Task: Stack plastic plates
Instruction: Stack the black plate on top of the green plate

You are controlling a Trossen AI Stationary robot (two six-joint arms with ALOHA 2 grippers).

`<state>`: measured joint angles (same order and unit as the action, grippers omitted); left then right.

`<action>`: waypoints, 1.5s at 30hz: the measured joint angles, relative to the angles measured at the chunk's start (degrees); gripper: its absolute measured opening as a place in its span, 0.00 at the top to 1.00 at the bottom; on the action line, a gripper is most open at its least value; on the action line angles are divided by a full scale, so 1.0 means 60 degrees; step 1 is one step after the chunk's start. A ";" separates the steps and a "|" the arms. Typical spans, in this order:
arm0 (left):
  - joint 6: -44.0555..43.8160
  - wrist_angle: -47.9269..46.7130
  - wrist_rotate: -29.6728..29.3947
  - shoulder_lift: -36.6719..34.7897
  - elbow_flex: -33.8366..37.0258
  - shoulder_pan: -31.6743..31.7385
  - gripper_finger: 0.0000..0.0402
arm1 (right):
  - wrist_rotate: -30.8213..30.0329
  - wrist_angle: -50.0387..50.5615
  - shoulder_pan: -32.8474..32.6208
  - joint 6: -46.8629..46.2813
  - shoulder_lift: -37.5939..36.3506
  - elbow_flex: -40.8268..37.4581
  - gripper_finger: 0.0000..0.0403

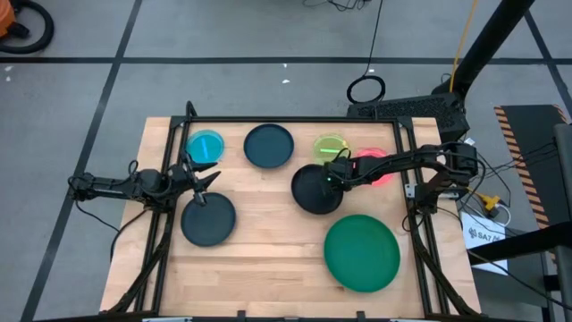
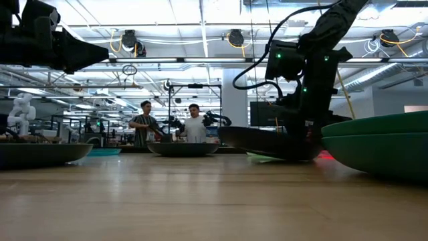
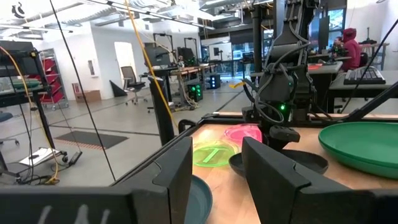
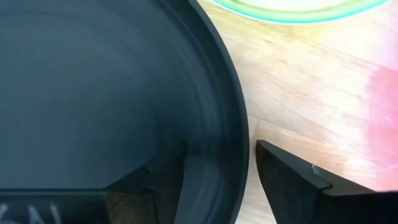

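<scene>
My right gripper [image 1: 332, 177] points down, open, at the right-hand rim of a dark navy plate [image 1: 315, 190] lying flat on the wooden table. One finger [image 4: 155, 186] stands inside the plate and the other [image 4: 292, 180] outside, with the rim [image 4: 233, 143] between them. Wood shows between the rim and the outer finger. My left gripper [image 1: 201, 176] waits open at the table's left, between a small blue plate [image 1: 206, 146] and another dark plate [image 1: 208, 219]. Also on the table are a third dark plate [image 1: 269, 146], a lime plate [image 1: 332, 146], a pink plate [image 1: 380, 170] and a large green plate [image 1: 361, 252].
Black frame rails [image 1: 295, 121] run along the table's far, left and right edges. Bare wood [image 1: 268, 259] lies at the near middle. Beyond the table, two people [image 2: 194, 124] stand in the room.
</scene>
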<state>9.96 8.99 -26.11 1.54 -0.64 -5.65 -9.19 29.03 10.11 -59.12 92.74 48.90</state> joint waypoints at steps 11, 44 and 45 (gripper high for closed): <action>-0.0015 0.0000 0.0000 -0.0001 0.0000 0.0000 0.63 | 0.0015 -0.0090 -0.0007 0.0059 0.0009 -0.0004 0.69; -0.0073 -0.0122 0.0000 0.0000 0.0000 0.0000 0.63 | 0.0098 -0.1885 -0.0018 0.1345 -0.0226 -0.0011 0.99; -0.0073 -0.0123 0.0000 0.0000 0.0000 0.0000 0.63 | 0.0091 -0.1889 -0.0018 0.1427 -0.0276 -0.0011 0.99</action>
<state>9.52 8.26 -26.11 1.54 -0.64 -5.65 -8.64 17.69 10.00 -50.56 91.08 48.84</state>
